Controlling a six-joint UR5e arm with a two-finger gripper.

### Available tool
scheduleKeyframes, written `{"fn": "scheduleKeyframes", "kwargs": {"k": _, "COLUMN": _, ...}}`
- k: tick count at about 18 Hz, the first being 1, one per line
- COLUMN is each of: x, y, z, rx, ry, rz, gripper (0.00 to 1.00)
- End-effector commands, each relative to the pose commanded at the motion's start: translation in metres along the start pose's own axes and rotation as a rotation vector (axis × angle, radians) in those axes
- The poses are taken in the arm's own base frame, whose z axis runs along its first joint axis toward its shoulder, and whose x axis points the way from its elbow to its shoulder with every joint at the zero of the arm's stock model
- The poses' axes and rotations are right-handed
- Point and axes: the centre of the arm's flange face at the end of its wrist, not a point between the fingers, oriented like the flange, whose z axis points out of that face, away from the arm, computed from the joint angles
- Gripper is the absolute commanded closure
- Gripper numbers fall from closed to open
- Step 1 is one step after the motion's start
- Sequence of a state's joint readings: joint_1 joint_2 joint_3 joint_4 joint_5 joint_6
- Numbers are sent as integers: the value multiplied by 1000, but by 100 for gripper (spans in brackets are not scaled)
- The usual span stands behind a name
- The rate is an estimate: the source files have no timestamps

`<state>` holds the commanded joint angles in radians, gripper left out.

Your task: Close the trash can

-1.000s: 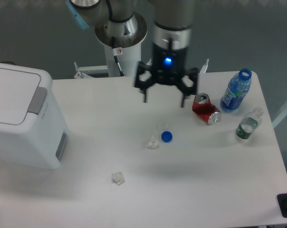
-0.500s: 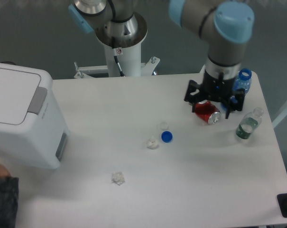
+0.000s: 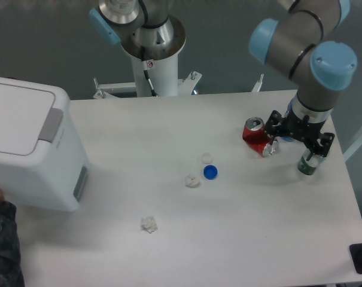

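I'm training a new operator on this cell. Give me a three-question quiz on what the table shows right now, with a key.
1. True or false: the lid of the trash can is standing open.
2. Which thing lies nearest the blue cap? A) the red soda can B) the small clear cap C) the crumpled scrap near the front edge
3. Fill in: the gripper is over the table's ____ side, far from the trash can.

Key
1. False: the lid lies flat.
2. B
3. right, as the camera sees it, by the red soda can and a green-tinted bottle.
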<state>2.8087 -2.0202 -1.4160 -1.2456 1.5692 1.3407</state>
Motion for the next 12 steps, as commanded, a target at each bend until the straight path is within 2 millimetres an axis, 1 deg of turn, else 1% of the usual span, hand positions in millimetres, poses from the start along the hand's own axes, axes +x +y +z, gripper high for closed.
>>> {"fn": "scheduleKeyframes", "kwargs": {"k": 4, "x": -4, "y": 6, "z": -1, "rx": 0, "ry": -3, "rz": -9, "gripper": 0}}
{"fn": "scheduleKeyframes", "kwargs": {"k": 12, "x": -5, "y": 6, "z": 1, "rx": 0, "ry": -3, "rz": -9, "gripper": 0}}
